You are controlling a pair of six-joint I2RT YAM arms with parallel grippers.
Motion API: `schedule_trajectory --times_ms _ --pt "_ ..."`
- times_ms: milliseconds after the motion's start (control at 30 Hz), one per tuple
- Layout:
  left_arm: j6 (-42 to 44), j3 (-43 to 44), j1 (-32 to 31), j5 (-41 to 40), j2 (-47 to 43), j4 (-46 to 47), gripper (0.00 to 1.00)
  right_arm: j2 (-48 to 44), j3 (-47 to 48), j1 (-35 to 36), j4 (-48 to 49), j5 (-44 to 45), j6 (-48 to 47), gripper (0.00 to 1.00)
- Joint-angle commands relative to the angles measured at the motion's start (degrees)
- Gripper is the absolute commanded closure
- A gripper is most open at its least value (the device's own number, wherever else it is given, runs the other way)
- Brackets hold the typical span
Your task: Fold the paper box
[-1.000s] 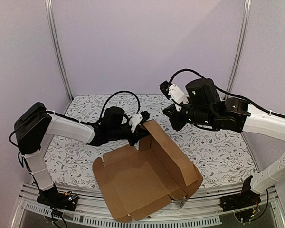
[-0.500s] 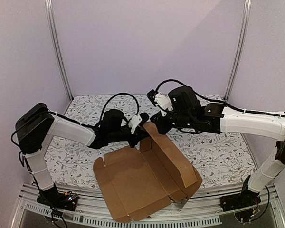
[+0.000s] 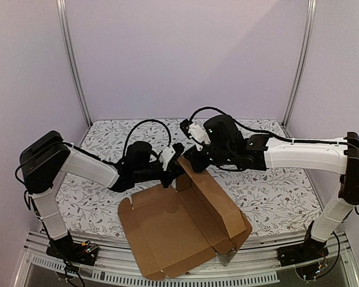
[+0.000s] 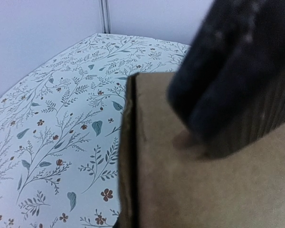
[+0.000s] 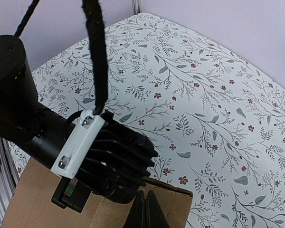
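The paper box [image 3: 167,233] is a brown cardboard sheet lying open near the table's front edge, with its right wall folded up at a slant. My left gripper [image 3: 175,166] is shut on the top far corner of that raised wall. In the left wrist view the cardboard [image 4: 204,190] fills the lower right, with a dark blurred shape [image 4: 237,71] against its face. My right gripper [image 3: 189,160] is just right of the left one, at the same corner. In the right wrist view its shut fingertips [image 5: 146,209] lie over the wall's top edge [image 5: 175,202], beside the left gripper's black body [image 5: 114,161].
A floral cloth [image 3: 275,191] covers the table. Metal posts [image 3: 75,66] stand at the back corners against plain walls. The box's front corner overhangs the rail at the near edge [image 3: 239,269]. A black cable [image 5: 97,57] hangs across the right wrist view.
The right arm has moved down and slightly left to the wall's top corner. The left gripper kept its hold, and the box shifted slightly.
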Motion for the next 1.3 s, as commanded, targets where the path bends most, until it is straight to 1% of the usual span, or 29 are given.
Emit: schedule_trajectory --times_ms 0,67,367,533,633,833,1000,1133,1200,1233,1267 --pt "-1.6 -2.2 -0.8 0.9 1.3 1.4 1.0 2.3 -1.1 -0.5 1.2 -1.0 0.1 1.0" --pt "-1.9 -2.5 -0.7 1.0 1.4 1.4 0.99 2.7 -2.0 -0.5 1.0 -1.0 0.0 1.0" --pt "-3.9 -4.4 -0.7 0.4 1.1 3.7 0.9 2.7 -4.4 -0.5 -0.8 0.0 -0.6 1.0" --pt "-4.1 -6.1 -0.7 -0.4 0.3 6.4 0.87 3.3 -4.5 -0.4 -1.4 -0.6 -0.3 1.0" --pt "-5.8 -7.1 -0.8 -0.9 0.4 8.2 0.85 3.5 -4.5 -0.4 -1.5 -0.9 -0.2 1.0" --pt "-6.6 -6.5 -0.7 -1.6 1.9 11.0 0.83 3.3 -4.3 -0.4 -1.5 -1.7 -0.1 1.0" --pt "-7.8 -6.4 -0.8 -2.7 3.7 14.7 0.85 3.1 -4.4 -0.4 -1.6 -2.0 0.3 1.0" --pt "-8.8 -6.7 -0.9 -3.7 5.3 18.3 0.88 2.9 -4.3 -0.3 -1.6 -2.2 0.6 1.0" --pt "-9.2 -6.8 -0.9 -3.8 5.9 19.9 0.94 2.9 -4.3 -0.3 -1.6 -2.4 0.7 1.0" --pt "-9.4 -6.8 -0.9 -3.9 6.2 20.4 1.0 2.9 -4.3 -0.3 -1.7 -2.4 0.7 1.0" --pt "-9.5 -6.7 -1.0 -3.8 6.6 20.8 1.0 2.9 -4.3 -0.3 -1.7 -2.4 0.7 1.0"
